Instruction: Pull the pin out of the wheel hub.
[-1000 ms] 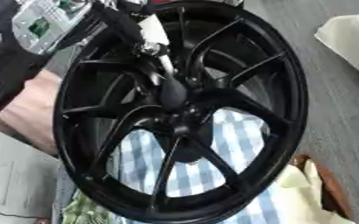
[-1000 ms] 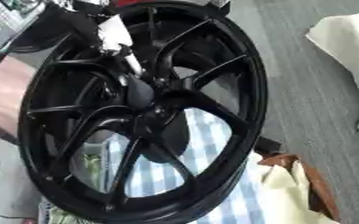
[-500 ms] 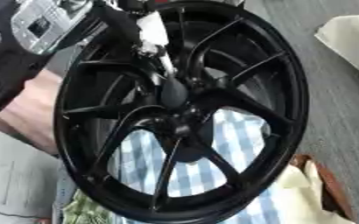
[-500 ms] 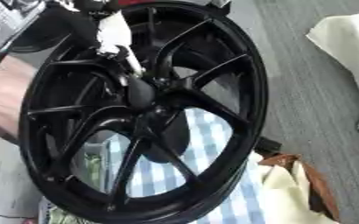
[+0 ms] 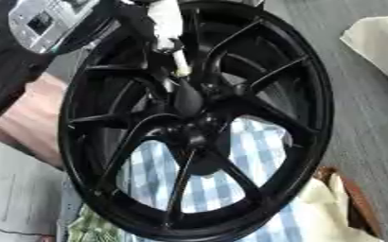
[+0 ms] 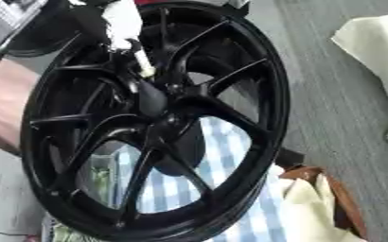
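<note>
Pin (image 5: 180,64), pale and slim, slants toward the black wheel hub (image 5: 196,134). One hand (image 5: 166,21) shows above it; grip state cannot be told. Pull should follow the pin's axis, avoiding spokes.

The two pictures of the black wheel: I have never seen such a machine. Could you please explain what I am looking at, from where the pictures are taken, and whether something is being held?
Both pictures come from one stereo camera in the head of a humanoid robot, which a person drives. They show the same moment, one from the left eye and one from the right, looking down.

The big black ring with spokes is the wheel, and the wheel hub is its middle. A dark part of the robot reaches in from the top left, and below it a pale, thin piece points toward the hub; this may be the pin, but I cannot tell for sure. I cannot make out any fingers, so I cannot say what is held.

Through the spokes you see a blue and white checked cloth. At the right lies a grey floor.
</note>
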